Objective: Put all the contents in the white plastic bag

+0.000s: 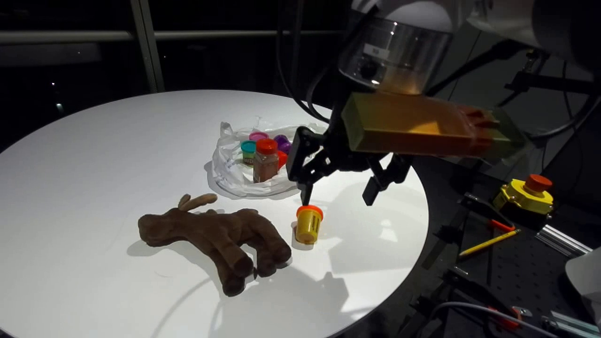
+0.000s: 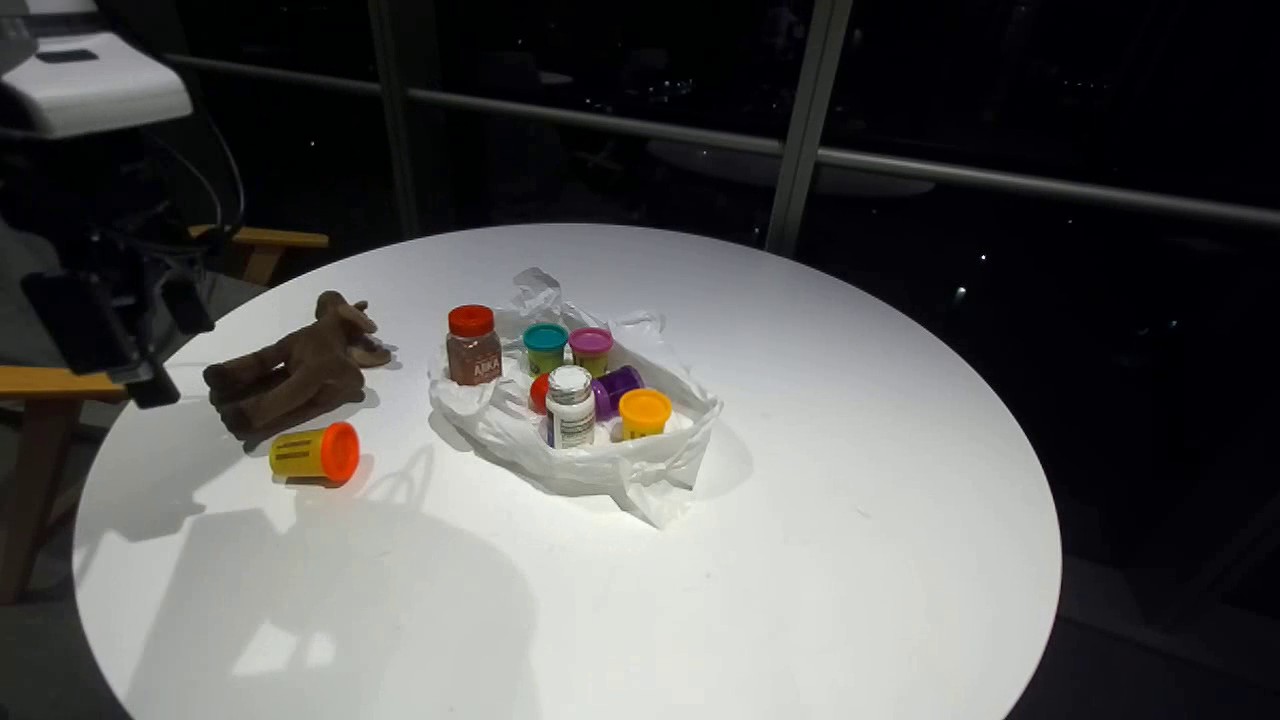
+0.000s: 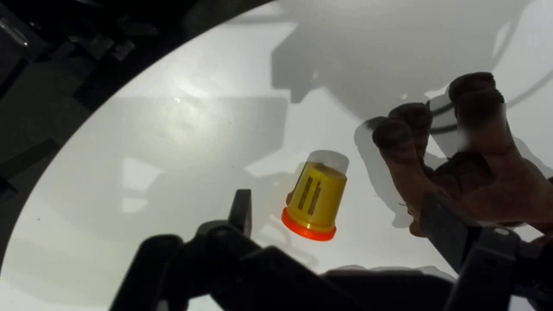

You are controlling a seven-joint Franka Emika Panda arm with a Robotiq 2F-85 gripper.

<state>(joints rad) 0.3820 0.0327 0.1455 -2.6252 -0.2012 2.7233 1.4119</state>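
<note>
The round white counter (image 2: 800,560) carries everything, and the step in hand looks to be fetching the smaller of two loose things, with the loading well along. The bag (image 2: 560,468) lies spread on the counter, wrinkled, its sides slumped low around what it holds. The brown toy (image 1: 206,230), the larger loose thing, lies near the bag and wholly outside it; it will likely be a bulky fit. The gripper (image 1: 338,193) hangs above the counter, jaws wide apart, nothing between them; the next move calls for lining up over the smaller loose thing, coming down either side of it without catching the toy's feet, and closing. In the bag, the red-lidded jar (image 2: 474,350) stands upright on the side nearest the toy. The yellow tub (image 3: 317,194), that smaller loose thing, lies on its side on the counter near the toy's feet, orange lid on. Also in the bag, the white bottle (image 2: 571,412) stands upright, the purple tub (image 2: 618,392) lies tipped beside it, and the orange-lidded tub (image 2: 645,412), teal-lidded tub (image 2: 545,350) and pink-lidded tub (image 2: 590,348) stand lid up; a red thing (image 2: 540,394) is mostly hidden behind the bottle.
</note>
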